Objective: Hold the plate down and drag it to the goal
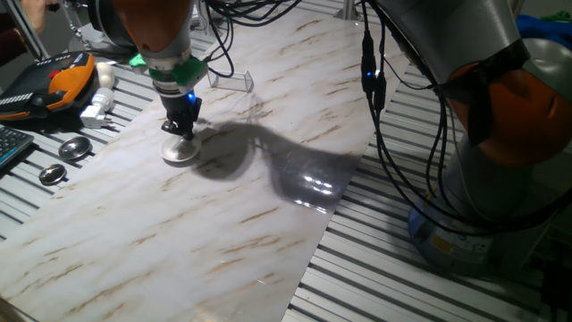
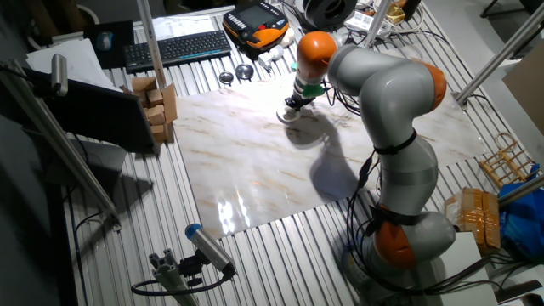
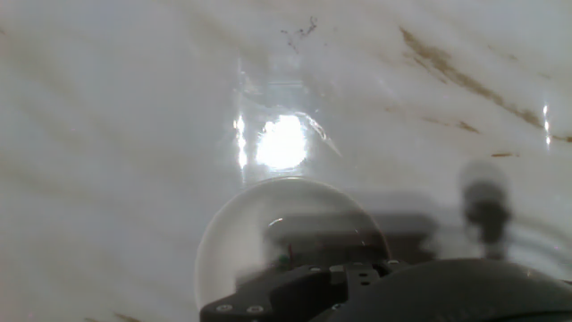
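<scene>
A large marble-patterned board (image 1: 214, 215) covers the slatted table (image 1: 429, 286), and the grey and orange arm (image 2: 391, 127) reaches over it from the table's near side in the other fixed view. On the slats at about nine o'clock from the plate in one fixed view lie two grey metal discs (image 1: 73, 148), with an orange-trimmed handset (image 1: 67, 80) beyond them at ten o'clock. The gripper (image 1: 181, 128) points straight down onto the plate (image 1: 180, 150), its tip resting on the dish; whether its jaws are apart or together I cannot tell. The plate sits flat on the board near its upper left part. The goal (image 1: 234, 80), a clear bracket with glinting edges, stands near the plate at about one o'clock in one fixed view, apart from it; in the hand view it is out of sight.
</scene>
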You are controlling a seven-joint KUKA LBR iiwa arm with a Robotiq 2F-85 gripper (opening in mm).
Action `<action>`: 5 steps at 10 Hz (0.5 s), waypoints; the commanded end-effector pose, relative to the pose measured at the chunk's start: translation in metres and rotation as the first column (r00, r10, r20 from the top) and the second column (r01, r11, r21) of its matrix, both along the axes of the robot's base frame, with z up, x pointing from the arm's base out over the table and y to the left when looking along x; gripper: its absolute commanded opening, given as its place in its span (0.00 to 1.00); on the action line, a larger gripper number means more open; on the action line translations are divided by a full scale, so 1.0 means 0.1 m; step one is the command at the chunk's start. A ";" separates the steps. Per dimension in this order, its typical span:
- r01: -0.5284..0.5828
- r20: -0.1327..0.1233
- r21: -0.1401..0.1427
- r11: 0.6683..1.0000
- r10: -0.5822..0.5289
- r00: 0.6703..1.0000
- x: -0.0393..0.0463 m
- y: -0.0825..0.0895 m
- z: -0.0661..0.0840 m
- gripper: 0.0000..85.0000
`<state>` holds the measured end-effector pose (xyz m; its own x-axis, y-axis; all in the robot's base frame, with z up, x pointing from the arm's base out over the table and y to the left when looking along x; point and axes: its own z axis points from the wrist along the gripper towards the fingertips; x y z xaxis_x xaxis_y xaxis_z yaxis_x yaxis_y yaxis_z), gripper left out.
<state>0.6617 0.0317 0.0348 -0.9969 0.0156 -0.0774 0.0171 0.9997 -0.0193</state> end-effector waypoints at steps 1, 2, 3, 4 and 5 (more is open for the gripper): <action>-0.001 0.002 0.007 1.000 0.001 1.000 0.001 0.00 0.00 0.00; 0.002 0.002 0.007 1.000 -0.002 1.000 0.001 0.00 0.00 0.00; 0.001 0.002 0.010 1.000 -0.001 1.000 0.001 0.00 0.00 0.00; -0.005 0.002 0.019 1.000 0.005 1.000 0.001 0.00 0.00 0.00; -0.016 0.011 0.016 1.000 0.016 1.000 0.001 0.00 0.00 0.00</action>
